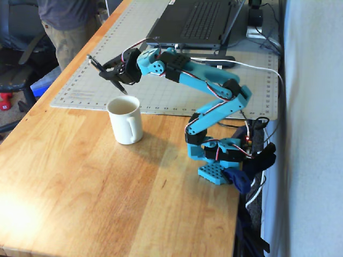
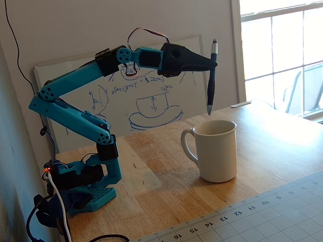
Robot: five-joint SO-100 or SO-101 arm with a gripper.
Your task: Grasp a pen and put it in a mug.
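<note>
The white mug point(image 1: 125, 120) stands upright on the wooden table, handle toward the camera in a fixed view; in the other fixed view point(image 2: 215, 151) its handle points left. My gripper point(image 1: 106, 72) is shut on the dark pen point(image 1: 107, 75) and holds it in the air above the mug. In a fixed view the pen point(image 2: 211, 80) hangs nearly upright, silvery tip down, a little above the mug's rim, gripped near its upper part by the gripper point(image 2: 213, 63).
A grey cutting mat point(image 1: 177, 91) lies behind the mug with a laptop point(image 1: 195, 24) on its far end. A person point(image 1: 67, 27) stands at the table's far left. A whiteboard point(image 2: 146, 96) leans on the wall behind the arm.
</note>
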